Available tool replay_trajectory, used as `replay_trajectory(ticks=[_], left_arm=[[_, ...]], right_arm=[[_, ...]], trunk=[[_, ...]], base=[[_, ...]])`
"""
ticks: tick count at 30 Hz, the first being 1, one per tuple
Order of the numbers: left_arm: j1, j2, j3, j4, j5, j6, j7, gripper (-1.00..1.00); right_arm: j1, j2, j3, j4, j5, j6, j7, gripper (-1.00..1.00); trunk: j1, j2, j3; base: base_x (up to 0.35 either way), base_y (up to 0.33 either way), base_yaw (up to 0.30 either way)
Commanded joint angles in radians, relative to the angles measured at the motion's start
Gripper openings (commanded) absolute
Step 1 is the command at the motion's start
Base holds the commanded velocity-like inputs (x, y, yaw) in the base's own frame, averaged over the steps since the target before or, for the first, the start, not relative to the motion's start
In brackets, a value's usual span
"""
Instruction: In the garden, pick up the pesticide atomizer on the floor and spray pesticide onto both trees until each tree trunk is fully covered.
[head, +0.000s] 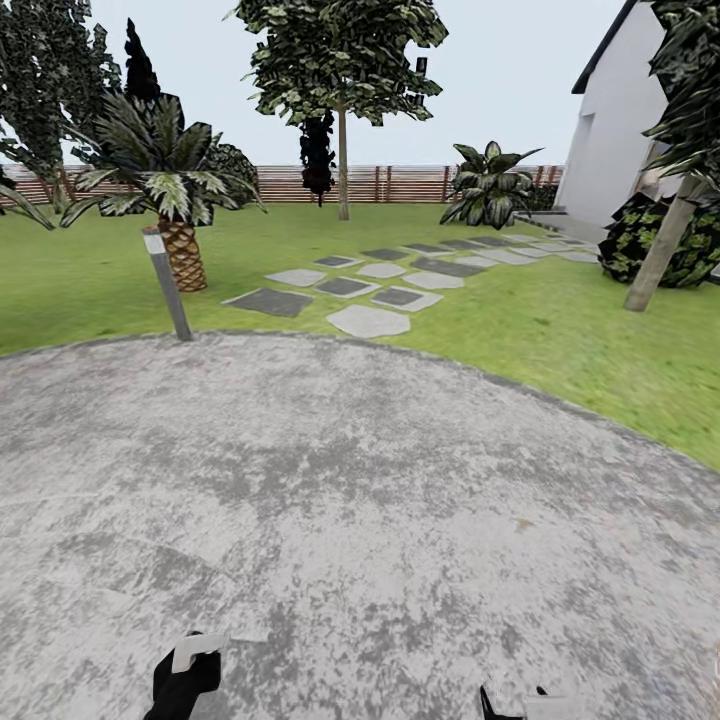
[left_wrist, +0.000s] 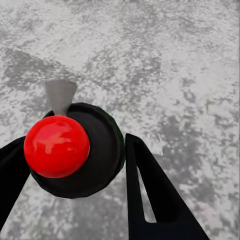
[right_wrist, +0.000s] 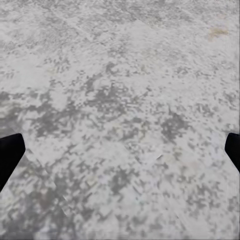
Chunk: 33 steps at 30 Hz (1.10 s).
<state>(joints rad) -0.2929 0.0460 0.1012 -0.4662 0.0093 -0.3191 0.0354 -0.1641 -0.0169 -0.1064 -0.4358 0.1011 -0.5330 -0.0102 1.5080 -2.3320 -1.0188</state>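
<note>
Gripping the pesticide atomizer (left_wrist: 80, 150) — left end effector (left_wrist: 75, 165) above the floor (left_wrist: 175, 75).

Left gripper (left_wrist: 75, 170): matte black, broad tapering fingers (left_wrist: 150, 195), no markings. Right gripper (right_wrist: 120, 155): black fingertips (right_wrist: 9, 152) alike. Left wrist carries a pale grey block.

Mottled grey floor (head: 380, 500) bordered by lawn (head: 560, 330).

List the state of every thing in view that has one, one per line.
pesticide atomizer: upright, red top on, held between the left fingers.
left end effector: shut on the pesticide atomizer.
right end effector: open, nothing between its fingers, above the floor.
grey post: standing, tilted.
</note>
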Motion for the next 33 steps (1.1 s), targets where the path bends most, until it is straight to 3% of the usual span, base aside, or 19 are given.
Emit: replay_trajectory(ticks=[1, 13, 22, 33], left_arm=[[0.0, 0.0, 0.0, 0.0, 0.0, 0.0, 0.0, -1.0], [0.0, 0.0, 0.0, 0.0, 0.0, 0.0, 0.0, -1.0], [0.0, 0.0, 0.0, 0.0, 0.0, 0.0, 0.0, -1.0], [0.0, 0.0, 0.0, 0.0, 0.0, 0.0, -0.002, -1.0]], right_arm=[[0.0, 0.0, 0.0, 0.005, 0.0, 0.0, 0.0, 1.0], [0.0, 0.0, 0.0, 0.025, -0.001, 0.001, -0.003, 1.0], [0.0, 0.001, 0.001, 0.173, -0.001, 0.001, -0.001, 1.0], [0.0, 0.001, 0.0, 0.183, -0.001, 0.002, -0.002, 1.0]], trunk=[[0.0, 0.0, 0.0], [0.0, 0.0, 0.0], [0.0, 0.0, 0.0], [0.0, 0.0, 0.0]], base=[[0.338, 0.0, 0.0], [0.338, 0.0, 0.0], [0.338, 0.0, 0.0], [0.338, 0.0, 0.0]])
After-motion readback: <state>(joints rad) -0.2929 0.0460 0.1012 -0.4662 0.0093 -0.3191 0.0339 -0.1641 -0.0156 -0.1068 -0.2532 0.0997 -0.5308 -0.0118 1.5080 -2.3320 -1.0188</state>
